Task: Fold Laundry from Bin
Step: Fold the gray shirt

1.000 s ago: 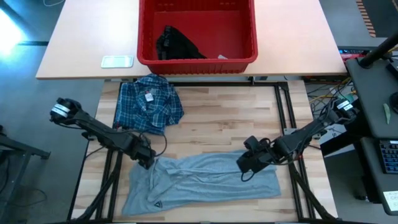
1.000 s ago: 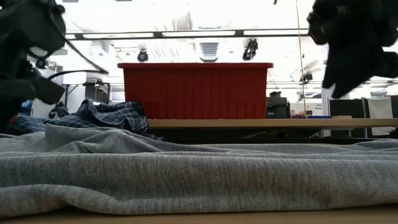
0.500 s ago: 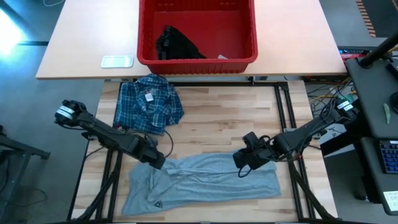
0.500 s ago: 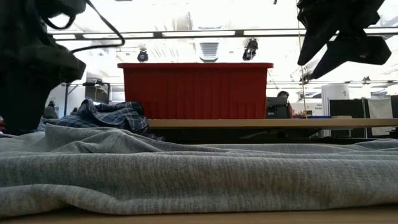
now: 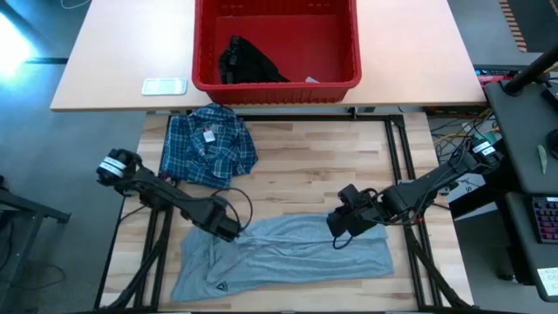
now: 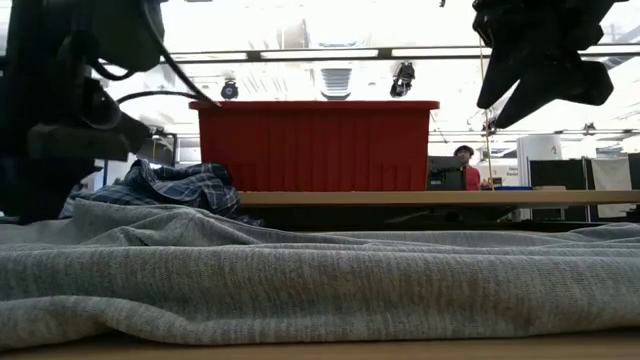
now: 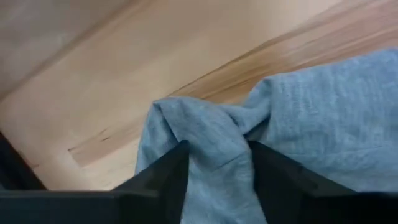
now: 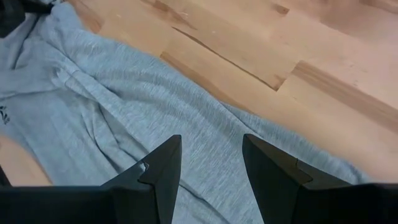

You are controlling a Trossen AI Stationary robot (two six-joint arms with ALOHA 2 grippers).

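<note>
Grey T-shirt (image 5: 288,253) flat on table | left gripper (image 7: 214,165) closing on its bunched edge | right gripper (image 8: 208,158) parted above it

Left pincer (image 5: 228,228) moved rightward onto grey T-shirt (image 5: 288,253) edge, fingers narrowing.

From where I sit, this reads as a robotics lab or open workshop hall, not a home. My low camera looks past the desk (image 6: 400,198) into a big room with long strip lights (image 6: 290,54) and ceiling-hung fixtures (image 6: 403,76), and a person (image 6: 466,170) sits at a monitor (image 6: 443,172) far back. From above I see a butcher-block worktop (image 5: 314,170) on a black metal frame (image 5: 399,157), grey floor (image 5: 35,218), loose cables (image 5: 449,131) off its right edge, and a keyboard (image 5: 546,214) on a bench beside the rig.
</note>
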